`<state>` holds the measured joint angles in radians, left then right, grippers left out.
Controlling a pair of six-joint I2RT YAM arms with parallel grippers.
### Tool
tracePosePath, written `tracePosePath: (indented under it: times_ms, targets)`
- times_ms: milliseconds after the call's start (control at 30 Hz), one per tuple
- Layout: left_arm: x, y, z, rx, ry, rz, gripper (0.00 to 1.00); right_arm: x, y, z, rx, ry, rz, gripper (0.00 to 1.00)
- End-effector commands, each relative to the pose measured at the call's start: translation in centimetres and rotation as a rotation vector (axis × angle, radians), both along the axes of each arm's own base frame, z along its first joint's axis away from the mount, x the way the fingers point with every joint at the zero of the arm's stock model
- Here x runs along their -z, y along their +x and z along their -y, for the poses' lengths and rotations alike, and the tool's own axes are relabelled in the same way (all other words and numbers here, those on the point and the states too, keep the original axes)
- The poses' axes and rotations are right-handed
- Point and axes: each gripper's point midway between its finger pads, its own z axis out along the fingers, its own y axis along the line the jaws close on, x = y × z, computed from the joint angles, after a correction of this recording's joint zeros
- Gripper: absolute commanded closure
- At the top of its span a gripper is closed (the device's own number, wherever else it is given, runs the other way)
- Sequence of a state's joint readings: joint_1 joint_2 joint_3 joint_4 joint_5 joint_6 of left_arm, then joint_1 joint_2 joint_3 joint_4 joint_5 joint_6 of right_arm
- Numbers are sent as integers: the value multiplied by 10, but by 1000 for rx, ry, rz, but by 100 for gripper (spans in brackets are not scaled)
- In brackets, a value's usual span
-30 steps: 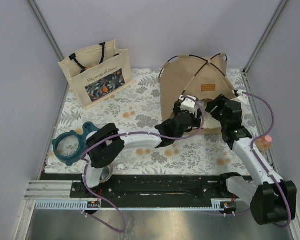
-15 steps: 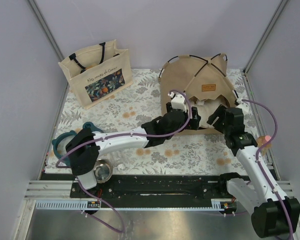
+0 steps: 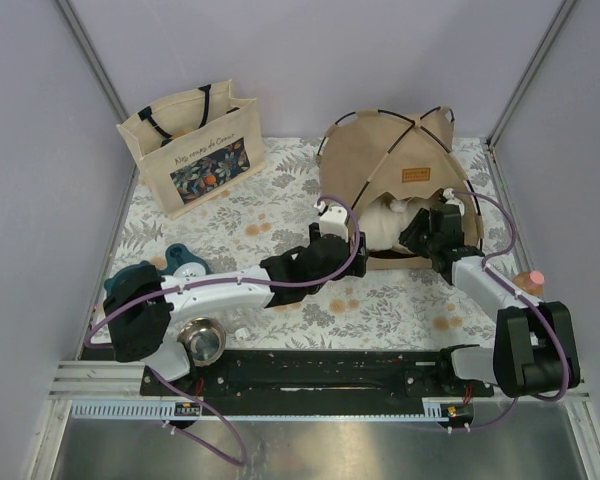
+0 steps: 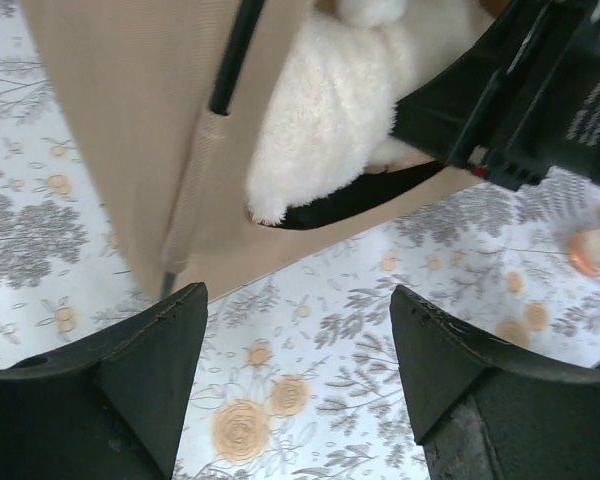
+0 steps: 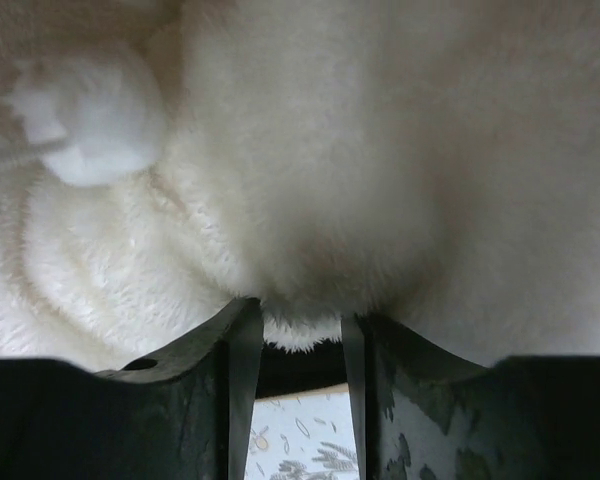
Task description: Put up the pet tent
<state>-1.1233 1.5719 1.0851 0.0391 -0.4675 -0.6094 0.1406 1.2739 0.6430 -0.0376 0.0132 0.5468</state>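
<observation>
The tan pet tent [image 3: 380, 150] stands at the back right with its black poles [image 3: 417, 122] arched and its brown label [image 3: 415, 174] facing the front. A fluffy cream pillow [image 3: 388, 216] fills its doorway. My right gripper [image 3: 423, 226] is at the doorway's right side, shut on the pillow's edge [image 5: 300, 300]; the white pompom [image 5: 90, 120] hangs just beside it. My left gripper [image 3: 332, 222] is open and empty just left of the doorway, over the mat [image 4: 298, 330]. Its view shows the tent wall [image 4: 120, 120], a pole [image 4: 235, 55] and the pillow [image 4: 320, 110].
A beige tote bag [image 3: 192, 150] stands at the back left. A teal ring-shaped object [image 3: 180, 257] and a metal bowl [image 3: 202, 340] lie near the left arm's base. A pink-capped bottle [image 3: 527, 283] stands at the right edge. Walls close in both sides.
My left gripper has drawn back leftward out of the tent doorway. My right gripper has moved down at the doorway, and the cream pillow now shows inside the tent.
</observation>
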Motion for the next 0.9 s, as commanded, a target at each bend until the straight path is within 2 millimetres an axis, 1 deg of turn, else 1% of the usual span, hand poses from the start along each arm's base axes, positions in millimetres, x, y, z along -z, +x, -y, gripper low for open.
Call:
tracePosePath:
  times_ms: [0, 133, 200, 267, 333, 367, 433, 467, 533, 567, 600, 667, 767, 800, 867]
  targets:
    - [6, 14, -22, -93, 97, 62, 22, -48, 45, -16, -42, 53, 224, 53]
    - [19, 19, -32, -133, 163, 80, 20, -53, 56, -13, -24, 43, 274, 46]
    - [22, 20, -33, -137, 175, 79, 19, -49, 59, -2, 34, 9, 263, 42]
    - [19, 20, -33, -140, 170, 83, 19, -45, 58, 10, 93, -21, 243, 36]
    - [16, 20, -33, -142, 160, 84, 18, -45, 50, 17, 131, -34, 237, 31]
    - [17, 19, -34, -142, 163, 83, 18, -45, 44, 20, 141, -39, 231, 27]
    - [12, 18, -35, -143, 146, 81, 18, -52, 32, 26, 167, -42, 227, 21]
    - [10, 18, -35, -142, 137, 81, 16, -63, 25, 28, 174, -40, 248, 18]
    - [8, 14, -38, -136, 138, 70, 14, -75, 12, 29, 173, -35, 263, 14]
    - [7, 12, -40, -131, 134, 66, 13, -84, 7, 30, 174, -34, 284, 12]
    - [5, 10, -42, -127, 126, 64, 12, -81, -4, 35, 188, -51, 249, 12]
    - [3, 6, -46, -122, 110, 56, 11, -82, -15, 45, 232, -79, 223, 15]
    - [-4, 1, -52, -118, 77, 50, 9, -69, -25, 63, 318, -135, 149, 28]
    - [-3, -2, -54, -117, 69, 44, 9, -64, -25, 65, 330, -146, 129, 36]
    - [-6, -5, -60, -120, 56, 37, 9, -50, -24, 68, 356, -153, 86, 44]
